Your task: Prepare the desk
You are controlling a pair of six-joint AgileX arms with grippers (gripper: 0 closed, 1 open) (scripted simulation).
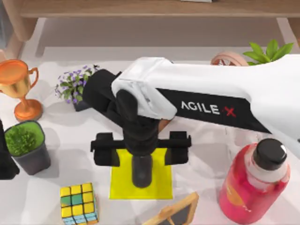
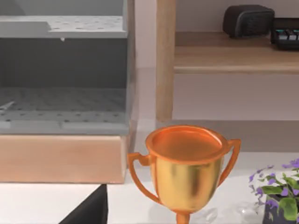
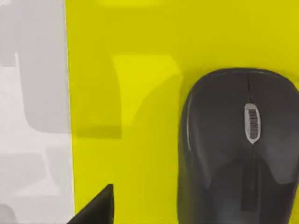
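White desk (image 1: 70,140) spreads under everything. Right claw (image 1: 141,154) hangs over the yellow mat (image 1: 161,185) near the middle, fingers spread wide, touching nothing; a black mouse (image 3: 238,149) lies on the mat beneath it. Left arm (image 1: 5,159) sits parked at the left edge beside a potted plant (image 1: 23,145) and trophy (image 1: 18,84).

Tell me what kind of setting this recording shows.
Likely a rendered home or office desk: a computer mouse on a yellow mat, a trophy and potted plants on the white desk.

Bright, even light; soft shadows across the glossy desk (image 1: 70,140), edges perhaps slightly soft.
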